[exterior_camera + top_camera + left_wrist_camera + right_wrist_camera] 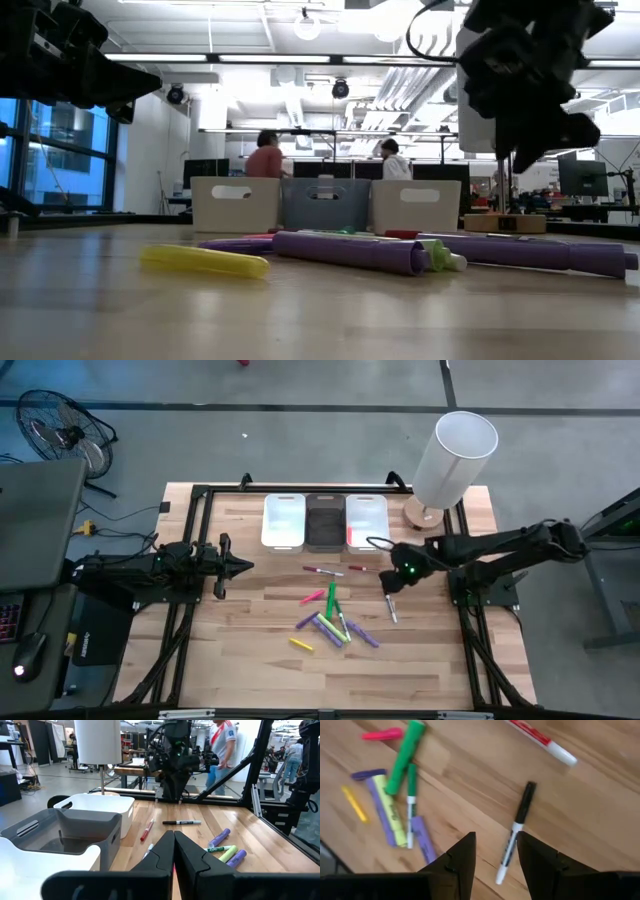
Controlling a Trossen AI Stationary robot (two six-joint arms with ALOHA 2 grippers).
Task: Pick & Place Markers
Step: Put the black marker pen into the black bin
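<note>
Several markers (330, 622) in green, purple, yellow and pink lie in a loose heap on the wooden table (240, 650), also seen in the right wrist view as markers (395, 805). A black-capped white marker (516, 827) lies flat by itself to the heap's right. A red-and-white marker (322, 570) lies nearer the bins. My right gripper (496, 840) hangs open above the black-capped marker (392, 610), slanting down, with nothing between its fingers. At the table's left side my left gripper (174, 850) stays shut and level, far from the markers.
Two white bins (283, 520) (366, 520) flank a dark bin (325, 520) at the table's far edge. A white lamp (452, 455) stands at the far right corner. Bare wood lies near the front edge. People show in the room beyond.
</note>
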